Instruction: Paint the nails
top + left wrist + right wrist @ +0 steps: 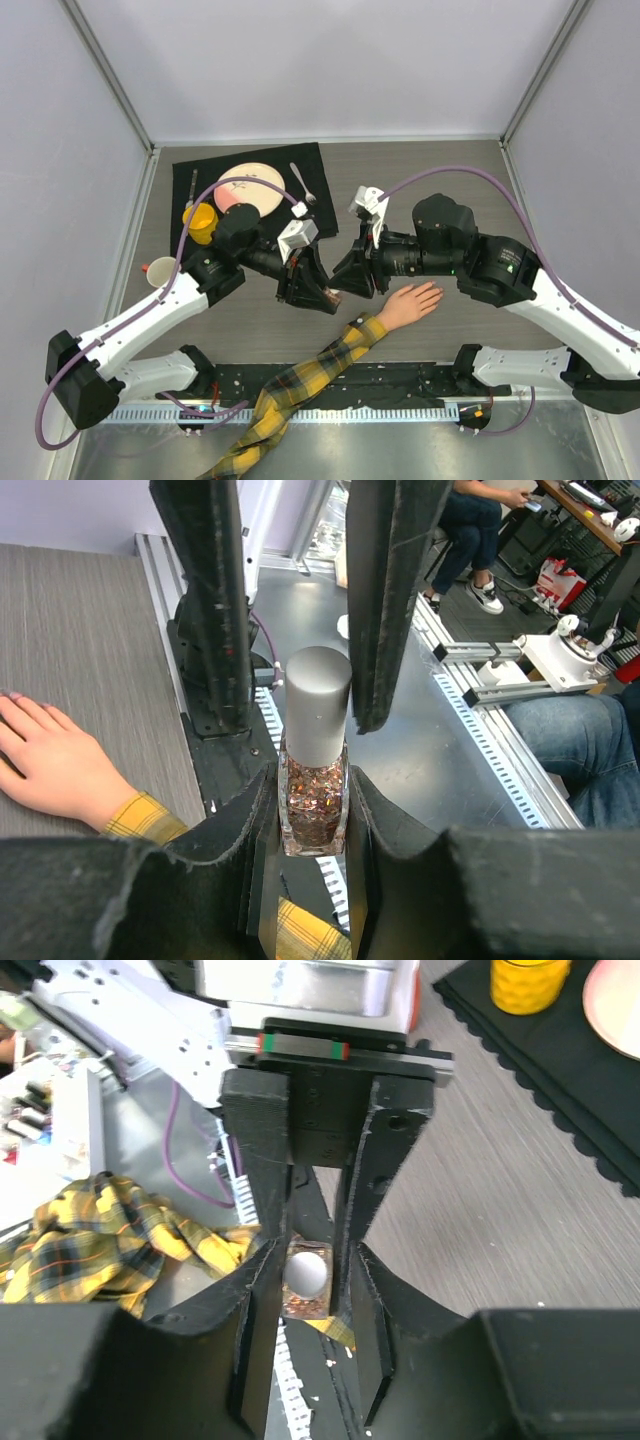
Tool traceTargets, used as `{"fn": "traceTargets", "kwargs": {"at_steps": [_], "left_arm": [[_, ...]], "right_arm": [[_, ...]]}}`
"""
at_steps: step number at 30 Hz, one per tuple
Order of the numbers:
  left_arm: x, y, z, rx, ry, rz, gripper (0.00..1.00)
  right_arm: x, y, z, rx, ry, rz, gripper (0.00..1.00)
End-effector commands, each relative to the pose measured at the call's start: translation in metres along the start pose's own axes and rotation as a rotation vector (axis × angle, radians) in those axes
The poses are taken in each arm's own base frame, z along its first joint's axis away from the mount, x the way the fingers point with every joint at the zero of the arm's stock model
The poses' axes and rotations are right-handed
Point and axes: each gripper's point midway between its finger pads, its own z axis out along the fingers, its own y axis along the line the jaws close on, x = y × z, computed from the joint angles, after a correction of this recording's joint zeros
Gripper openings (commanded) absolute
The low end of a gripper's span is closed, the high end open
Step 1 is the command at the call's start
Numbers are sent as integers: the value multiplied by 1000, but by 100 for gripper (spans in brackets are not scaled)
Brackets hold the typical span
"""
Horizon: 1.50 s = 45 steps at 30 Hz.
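A small nail polish bottle (313, 805) of coppery glitter with a grey cap (318, 705) is clamped by its glass body in my left gripper (312, 790), held above the table. My right gripper (308, 1260) straddles the cap from the other side. One of its fingers (385, 600) lies against the cap; a gap shows beside the other, so it reads as open. The two grippers meet tip to tip (335, 290) left of the peach mannequin hand (410, 303). It lies flat, its nails (437, 290) pointing right. The plaid sleeve (300, 385) runs to the near edge.
At the back left, a black mat (320, 165) carries a pink plate (250, 187), a fork (303, 183) and a yellow cup (200, 222). A white cup (160, 270) stands by the left wall. A perforated rail (330, 410) lines the near edge.
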Motion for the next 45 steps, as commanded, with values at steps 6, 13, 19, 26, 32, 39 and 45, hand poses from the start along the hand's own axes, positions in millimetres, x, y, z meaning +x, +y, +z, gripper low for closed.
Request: {"fn": "traceTargets", "kwargs": {"at_steps": [6,13,19,26,32,39,45], "left_arm": [[-27,-10,-4,-14,-51,126,0],[-33,-3,-8,-71,-81,153,0],[-32,-1,-9,-77,-83,153,0],[-31,0,-8,-70,-76,142,0],[-29,0,-8,-69,-71,137,0],[-29,0,-8,-72,-65,133,0],[-28,1,-8,-74,-63,133,0]], "right_arm": [[1,15,-1,-121,-30,-3,37],[10,6,1,-99,-20,40,7],[9,0,-1,-83,-31,65,23],[-12,7,-8,-99,-91,57,61],[-23,5,-9,-82,-118,49,63],[-29,6,-11,-80,-132,39,58],[-26,2,-5,-75,-117,41,52]]}}
